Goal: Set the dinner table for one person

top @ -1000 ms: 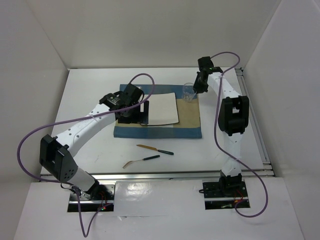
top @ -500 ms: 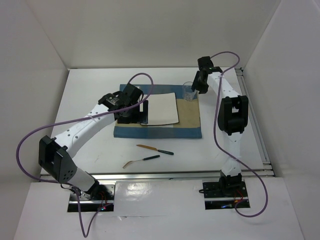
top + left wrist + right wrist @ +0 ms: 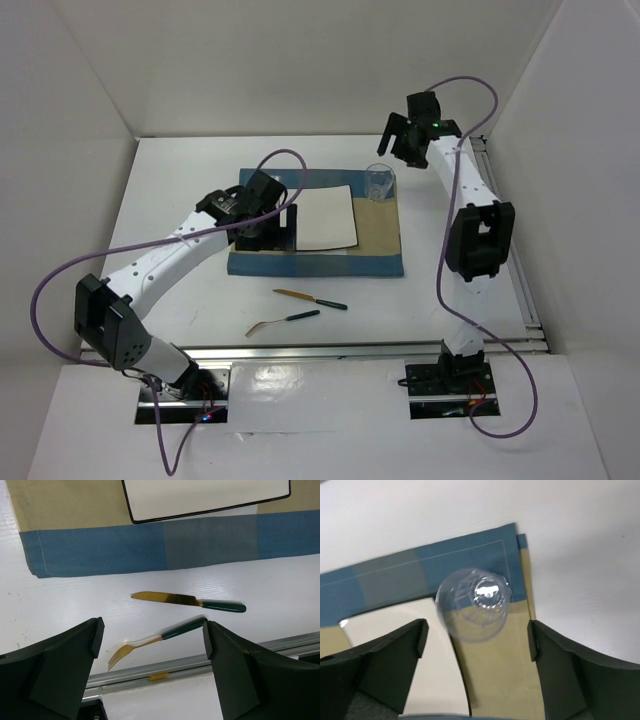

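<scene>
On the white dinner table (image 3: 180,180) lies a blue-and-tan placemat (image 3: 380,240) with a white square plate (image 3: 325,218) on it. A clear glass (image 3: 380,182) stands upright on the mat's far right corner, beside the plate. My right gripper (image 3: 395,140) hangs open above and just behind the glass (image 3: 472,605), not touching it. My left gripper (image 3: 290,225) is open over the plate's left edge with nothing in it. A gold knife (image 3: 187,601) and a gold fork (image 3: 155,641), both green-handled, lie on the table in front of the mat.
A metal rail (image 3: 350,350) runs along the table's near edge, close in front of the fork. White walls enclose the table on three sides. A second rail (image 3: 510,250) runs down the right side by the right arm.
My right gripper has opened and lifted back away from the glass. The glass stays standing on the mat. The left arm has hardly moved.
</scene>
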Motion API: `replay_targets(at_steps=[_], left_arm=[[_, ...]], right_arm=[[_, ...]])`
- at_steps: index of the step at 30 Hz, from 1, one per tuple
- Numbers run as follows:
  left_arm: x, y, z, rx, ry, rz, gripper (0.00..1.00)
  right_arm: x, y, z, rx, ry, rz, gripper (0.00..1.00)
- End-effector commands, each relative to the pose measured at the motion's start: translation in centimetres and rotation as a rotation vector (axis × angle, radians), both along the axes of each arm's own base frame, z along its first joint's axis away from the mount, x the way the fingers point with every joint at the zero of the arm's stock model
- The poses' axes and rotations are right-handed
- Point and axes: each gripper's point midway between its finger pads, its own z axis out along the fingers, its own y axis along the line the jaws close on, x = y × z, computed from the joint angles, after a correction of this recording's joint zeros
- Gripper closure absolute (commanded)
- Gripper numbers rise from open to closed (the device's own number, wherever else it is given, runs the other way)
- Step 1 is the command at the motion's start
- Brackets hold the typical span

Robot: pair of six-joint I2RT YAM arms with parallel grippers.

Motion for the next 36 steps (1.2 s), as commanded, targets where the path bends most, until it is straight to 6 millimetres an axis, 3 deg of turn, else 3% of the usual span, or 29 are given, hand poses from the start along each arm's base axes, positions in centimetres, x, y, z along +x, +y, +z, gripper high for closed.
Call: replay_targets(at_steps=[1, 2, 3, 4, 6, 7, 9, 10, 11, 14, 15, 18, 26, 29, 32, 36], left_arm=[[-1.8, 0.4, 0.6, -0.024, 0.007, 0.021, 0.00], [-2.2, 0.6, 0.3, -0.032, 0.017, 0.042, 0.00], [-2.7, 0.9, 0.5, -0.043, 0.012, 0.053, 0.00], [-3.5, 1.1, -0.4, -0.049, 0.044, 0.071, 0.00], [-4.9, 1.2, -1.1, -0.065, 0.085, 0.064, 0.00], [-6.3, 1.6, -1.8, -0.077, 0.125, 0.081, 0.01], [-7.7, 1.7, -2.7, -0.092, 0.160, 0.085, 0.01], [-8.3, 1.8, -3.0, -0.101, 0.174, 0.092, 0.01], [-9.1, 2.3, -3.5, -0.105, 0.186, 0.114, 0.02], [-9.5, 2.6, -3.5, -0.116, 0.190, 0.158, 0.02], [-9.3, 3.1, -3.1, -0.101, 0.172, 0.183, 0.04], [-7.9, 5.0, -2.8, -0.076, 0.188, 0.318, 0.04], [-4.3, 7.2, -1.1, -0.193, 0.171, 0.436, 0.04], [-4.0, 7.5, -0.8, -0.209, 0.159, 0.425, 0.04], [-4.0, 7.7, -0.7, -0.212, 0.161, 0.420, 0.04], [-4.2, 7.9, -1.1, -0.211, 0.161, 0.408, 0.04]], right_arm=[[-3.1, 0.9, 13.4, 0.040, -0.297, 0.100, 0.10], [-4.5, 1.7, 11.5, 0.042, -0.260, 0.151, 0.12], [-5.6, 3.2, 12.0, 0.077, -0.280, 0.219, 0.16], [-8.1, 4.5, 11.2, 0.087, -0.258, 0.270, 0.20], [-10.5, 6.0, 9.7, 0.088, -0.219, 0.320, 0.24], [-13.3, 7.3, 7.7, 0.081, -0.160, 0.371, 0.28], [-16.1, 8.7, 5.7, 0.050, -0.117, 0.438, 0.35], [-17.9, 9.3, 5.8, 0.044, -0.122, 0.463, 0.38], [-20.5, 10.9, 3.4, 0.031, -0.069, 0.546, 0.42], [-25.2, 14.1, 2.2, 0.055, -0.035, 0.708, 0.43], [-27.7, 15.9, 0.5, 0.043, -0.007, 0.832, 0.43], [-31.0, 17.9, -2.2, -0.011, 0.030, 0.953, 0.43], [-34.3, 19.6, -8.2, -0.253, 0.107, 1.102, 0.46], [-34.8, 19.9, -10.5, -0.269, 0.158, 1.131, 0.46], [-34.5, 20.2, -11.3, -0.297, 0.153, 1.136, 0.46], [-34.8, 19.3, -13.7, -0.326, 0.198, 1.132, 0.43]])
